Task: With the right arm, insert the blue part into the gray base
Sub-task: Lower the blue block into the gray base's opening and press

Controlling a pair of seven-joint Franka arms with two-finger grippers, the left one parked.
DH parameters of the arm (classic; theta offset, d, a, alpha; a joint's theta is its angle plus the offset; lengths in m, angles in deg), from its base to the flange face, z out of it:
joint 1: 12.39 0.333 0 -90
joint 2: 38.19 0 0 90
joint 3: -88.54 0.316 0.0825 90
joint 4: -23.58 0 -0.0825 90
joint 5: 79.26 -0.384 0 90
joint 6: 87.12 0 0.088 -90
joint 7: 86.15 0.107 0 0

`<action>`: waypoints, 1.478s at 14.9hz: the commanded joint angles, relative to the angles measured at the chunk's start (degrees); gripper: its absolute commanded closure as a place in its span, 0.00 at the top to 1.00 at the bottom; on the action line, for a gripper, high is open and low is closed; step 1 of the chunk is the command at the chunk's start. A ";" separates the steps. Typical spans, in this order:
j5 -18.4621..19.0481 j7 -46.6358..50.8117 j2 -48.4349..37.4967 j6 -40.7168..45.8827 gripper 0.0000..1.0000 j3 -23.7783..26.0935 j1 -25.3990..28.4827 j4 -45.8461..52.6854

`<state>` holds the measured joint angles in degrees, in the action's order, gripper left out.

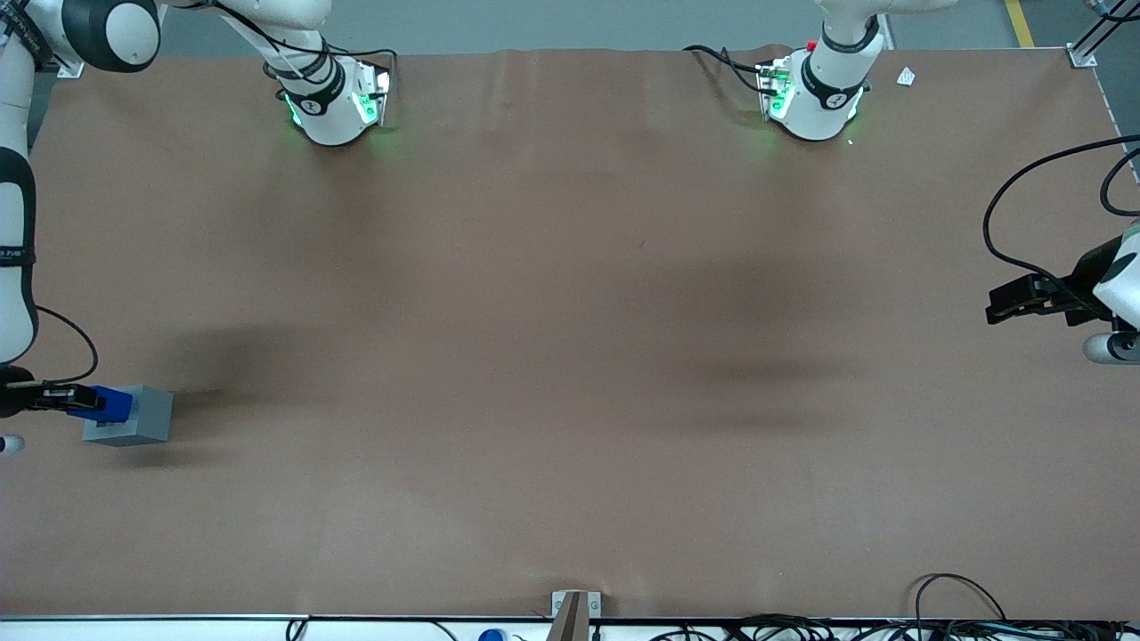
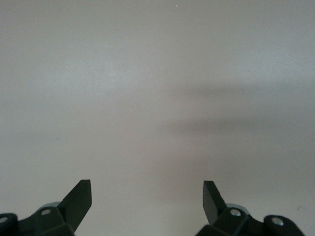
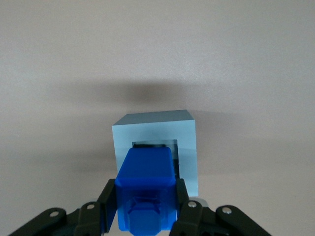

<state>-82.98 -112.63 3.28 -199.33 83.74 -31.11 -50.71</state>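
Front view: the right arm (image 1: 13,223) reaches down along the working arm's end of the tabletop (image 1: 570,356). Its tool (image 1: 62,397) grips the blue part (image 1: 105,403), which hangs over the top of the gray base (image 1: 134,417). The base sits close to that end edge, nearer the camera-side edge than the arm mounts.

Right wrist view: the tool (image 3: 146,209) is clamped on the sides of the blue part (image 3: 145,187), directly above the square recess of the gray base (image 3: 189,147); whether the part's hidden underside has entered the recess cannot be told.
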 commanded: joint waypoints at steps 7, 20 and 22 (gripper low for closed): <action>-0.94 -1.91 2.38 -1.61 0.12 1.02 -1.50 0.64; -0.50 -2.70 2.30 -1.96 0.12 0.93 -1.94 0.82; -0.50 -2.61 2.38 -2.40 0.12 0.93 -1.94 0.73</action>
<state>-83.18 -113.81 3.32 -199.92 83.74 -31.67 -50.70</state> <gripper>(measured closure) 0.493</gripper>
